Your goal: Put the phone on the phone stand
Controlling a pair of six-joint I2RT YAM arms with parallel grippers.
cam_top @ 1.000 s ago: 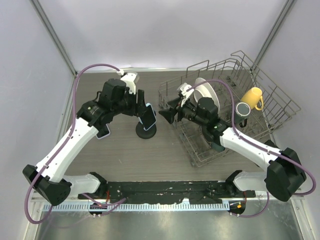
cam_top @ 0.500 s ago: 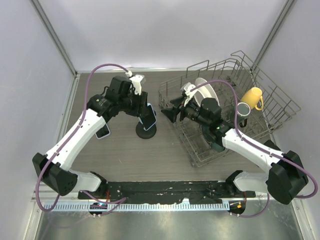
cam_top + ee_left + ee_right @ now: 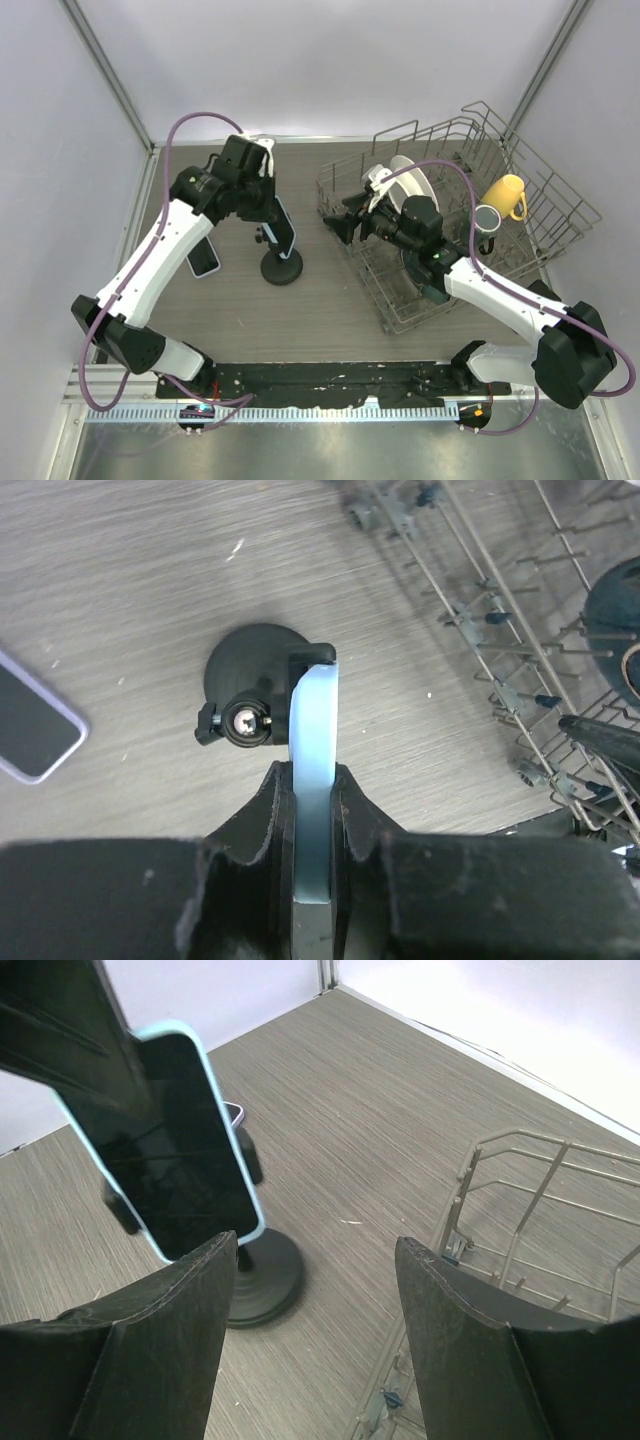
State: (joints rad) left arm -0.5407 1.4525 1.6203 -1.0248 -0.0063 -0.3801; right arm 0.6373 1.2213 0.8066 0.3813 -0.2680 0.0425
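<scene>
Holding, left gripper (image 3: 312,780): fingers (image 3: 268,805) clenched on the two faces of the phone (image 3: 314,705), seen edge-on from the wrist. Gripped at the near end, presumably to leave the far end free for the cradle.
Phone position: directly above the phone stand (image 3: 282,267), screen tilted in the right wrist view (image 3: 185,1145). Far end met by a black lip beside the clamp head (image 3: 240,721). Contact judged likely; full seating not discernible.
Stand position: upright on the table (image 3: 330,300), round base (image 3: 245,660) flat and free of both grippers.
Right gripper (image 3: 315,1245): fingers spread, nothing held. Hovered beside the stand on its right, probably on standby rather than steadying.
Second phone (image 3: 205,262): darker rim, flat on the table, left of the stand, well apart and untouched.
Dish rack (image 3: 545,225): right of the stand, near but not touching. Loaded with a white plate (image 3: 410,180), a yellow mug (image 3: 505,197) and a grey cup (image 3: 487,218).
Obstructions: none seen between phone and stand. Room on the stand's right narrowed by the open gripper and the rack wall.
</scene>
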